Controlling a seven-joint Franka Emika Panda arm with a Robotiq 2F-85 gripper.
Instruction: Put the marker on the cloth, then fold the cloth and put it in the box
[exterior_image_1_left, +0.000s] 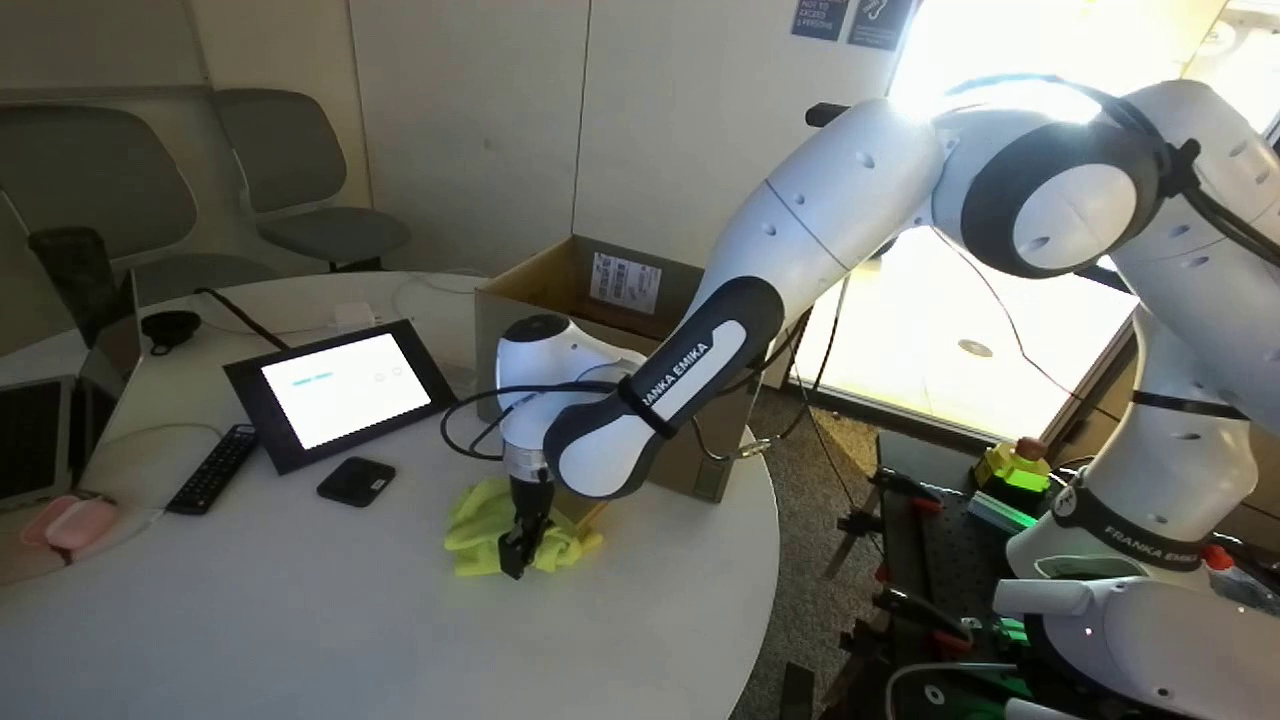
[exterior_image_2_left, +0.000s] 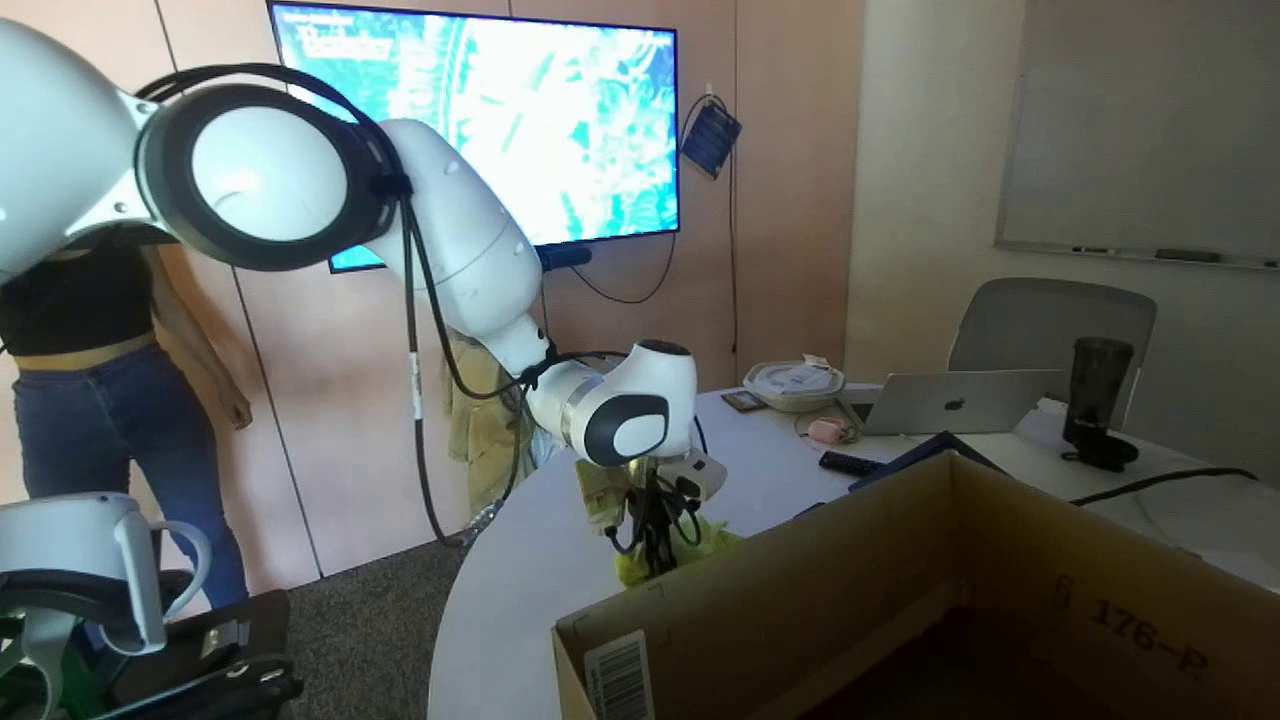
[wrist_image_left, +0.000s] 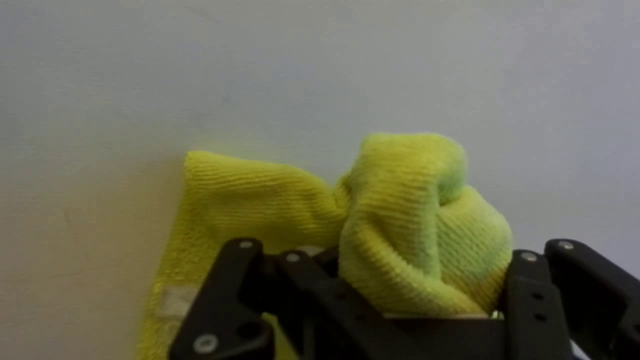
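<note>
The yellow-green cloth (exterior_image_1_left: 485, 530) lies crumpled on the white table in front of the box; it also shows in an exterior view (exterior_image_2_left: 715, 540). In the wrist view, the cloth (wrist_image_left: 405, 215) is bunched up between my two fingers, with a flatter part spread to the left. My gripper (exterior_image_1_left: 517, 558) points down at the cloth. Its fingers (wrist_image_left: 420, 270) are nearly closed on the bunch, and the tips are partly hidden by cloth. The brown cardboard box (exterior_image_1_left: 545, 320), with a white label inside, stands open behind the gripper; its near wall fills an exterior view (exterior_image_2_left: 780, 590). The marker is out of sight.
A black-framed tablet (exterior_image_1_left: 345, 390), a small black block (exterior_image_1_left: 357, 481) and a black remote (exterior_image_1_left: 212, 468) lie left of the cloth. A laptop (exterior_image_1_left: 40, 430) and a pink case (exterior_image_1_left: 78, 522) are farther left. A loose arm cable (exterior_image_1_left: 452, 430) hangs near the wrist.
</note>
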